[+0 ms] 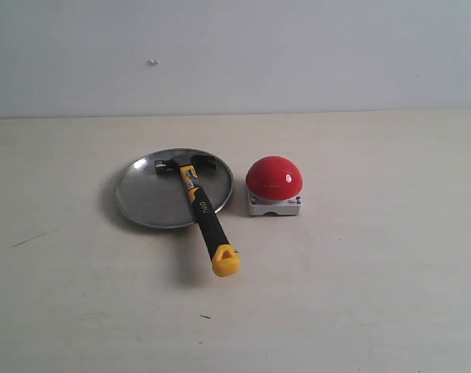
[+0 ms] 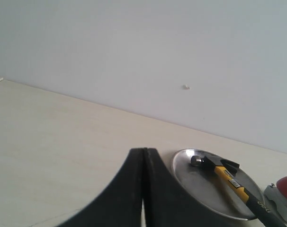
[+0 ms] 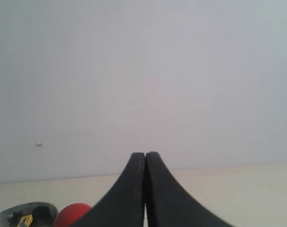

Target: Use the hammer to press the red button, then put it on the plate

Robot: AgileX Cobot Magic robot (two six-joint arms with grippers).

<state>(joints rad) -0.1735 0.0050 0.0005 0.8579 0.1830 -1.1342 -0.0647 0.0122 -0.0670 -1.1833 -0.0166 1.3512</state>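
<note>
left tool [image 2: 144, 151]: jaws pressed together | right tool [image 3: 145, 155]: jaws pressed together

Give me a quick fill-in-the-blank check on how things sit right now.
1. The ____ of the hammer lies on the plate, and the handle sticks out over the rim.
2. In the exterior view, the red button stands to the ____ of the plate.
3. The left hand and the right hand are both ____ and hold nothing.

Missing words: head; right; shut.
</note>
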